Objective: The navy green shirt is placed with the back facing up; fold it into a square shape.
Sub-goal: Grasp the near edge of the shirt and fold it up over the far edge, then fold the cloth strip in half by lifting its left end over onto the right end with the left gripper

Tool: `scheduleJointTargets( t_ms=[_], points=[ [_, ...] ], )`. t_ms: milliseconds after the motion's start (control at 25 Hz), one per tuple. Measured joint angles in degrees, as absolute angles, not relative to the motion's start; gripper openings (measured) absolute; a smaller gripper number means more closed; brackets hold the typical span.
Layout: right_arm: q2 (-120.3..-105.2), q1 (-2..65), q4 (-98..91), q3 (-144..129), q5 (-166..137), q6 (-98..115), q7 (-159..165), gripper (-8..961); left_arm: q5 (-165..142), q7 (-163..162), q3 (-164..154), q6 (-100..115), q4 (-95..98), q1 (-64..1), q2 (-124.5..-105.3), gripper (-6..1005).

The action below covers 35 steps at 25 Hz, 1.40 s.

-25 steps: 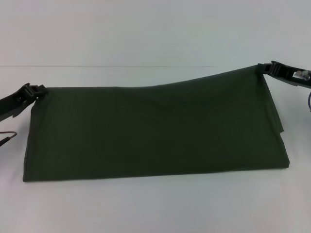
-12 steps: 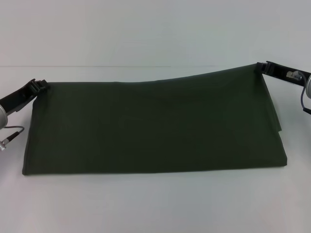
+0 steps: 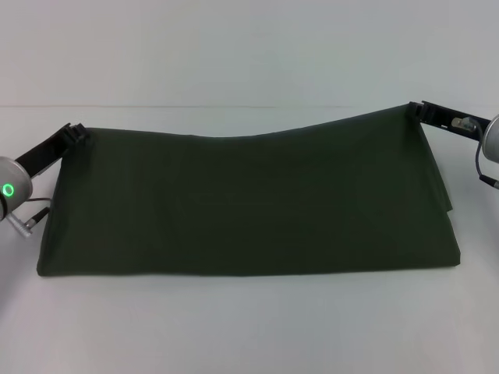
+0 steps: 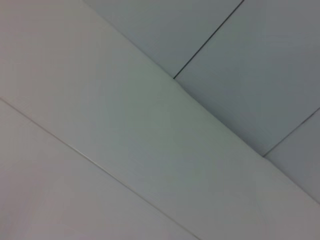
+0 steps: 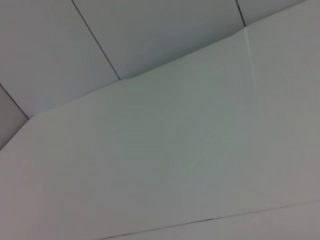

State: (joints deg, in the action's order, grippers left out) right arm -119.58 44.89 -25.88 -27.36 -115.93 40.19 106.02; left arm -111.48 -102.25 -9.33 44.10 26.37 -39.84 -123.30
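The navy green shirt (image 3: 249, 202) is a wide dark olive band of folded fabric on the white table, its near edge lying flat. My left gripper (image 3: 76, 134) is shut on the shirt's far left corner. My right gripper (image 3: 419, 111) is shut on the far right corner and holds it higher, so the top edge sags between them. No lettering shows. Both wrist views show only wall and ceiling panels.
The white table (image 3: 249, 335) stretches in front of the shirt and behind it to the far edge (image 3: 234, 107). A pale wall rises beyond.
My left gripper has moved inward with its corner, and the arm has rotated so a green light shows. The right gripper has held nearly still; the top edge sags more in the middle.
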Motion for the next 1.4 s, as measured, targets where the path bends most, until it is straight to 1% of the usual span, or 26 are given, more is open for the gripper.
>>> scheduleJointTargets(
  t_ms=[80,320,400,560,640,680,840,880,920,1040,1080,1120,1240,1280,1360,1400],
  points=[
    [-119.66,45.1,-25.5,-27.4,-115.5,39.4,104.8,17,-110.0,-101.1,-9.3,42.4,25.9,-40.3,-123.74,180],
    [-119.75,45.3,-25.0,-27.4,-115.4,38.2,103.7,20,-105.9,-96.3,-9.3,38.0,22.9,-41.4,-123.77,191],
    [-119.79,45.1,-24.8,-27.4,-115.0,38.2,103.5,91,-104.5,-95.2,-9.3,37.1,22.1,-41.5,-123.77,195],
    [-119.71,43.8,-25.0,-27.4,-112.4,40.2,101.8,234,-103.7,-94.7,-9.3,40.3,21.8,-40.4,-123.5,347],
    [-119.4,42.7,-25.6,-27.4,-111.3,43.3,101.0,395,-103.8,-95.0,-9.5,44.7,22.0,-39.1,-122.99,423],
    [-119.2,42.3,-25.9,-27.4,-111.1,45.2,100.6,475,-103.9,-95.2,-9.8,46.6,22.0,-38.5,-122.63,463],
    [-117.87,40.8,-26.6,-28.7,-111.2,56.4,97.0,664,-104.2,-100.9,-15.4,55.2,21.5,-35.3,-119.55,623],
    [-117.55,40.6,-26.7,-29.7,-111.2,59.0,95.8,711,-104.4,-102.2,-17.3,57.3,21.5,-34.6,-118.77,639],
    [-117.22,40.4,-27.0,-31.0,-111.3,61.7,94.5,724,-104.5,-103.3,-19.4,59.6,21.6,-33.8,-118.02,655],
    [-117.02,39.2,-29.4,-36.8,-111.4,68.0,90.3,764,-104.6,-106.6,-24.6,66.0,22.2,-31.5,-115.7,704],
    [-117.08,38.1,-31.4,-41.9,-111.5,71.2,86.9,777,-104.6,-109.5,-27.4,70.4,23.1,-29.8,-113.89,720],
    [-117.08,38.1,-31.4,-41.9,-111.5,71.2,86.9,779,-104.6,-109.5,-27.4,70.4,23.1,-29.8,-113.89,736],
    [-117.48,36.4,-33.7,-48.5,-111.6,73.7,83.0,784,-105.1,-114.2,-29.2,76.1,25.4,-27.3,-111.91,795],
    [-117.91,35.3,-35.1,-51.4,-111.6,74.0,81.5,786,-106.4,-118.0,-29.2,78.4,28.1,-25.7,-111.28,816],
    [-118.1,34.8,-35.5,-52.3,-111.6,74.0,80.9,789,-107.2,-120.1,-29.2,79.0,29.6,-25.0,-111.05,859],
    [-118.28,34.6,-35.7,-52.8,-111.6,74.0,80.3,791,-108.5,-122.2,-29.2,79.3,31.0,-24.5,-110.9,859]
  ],
)
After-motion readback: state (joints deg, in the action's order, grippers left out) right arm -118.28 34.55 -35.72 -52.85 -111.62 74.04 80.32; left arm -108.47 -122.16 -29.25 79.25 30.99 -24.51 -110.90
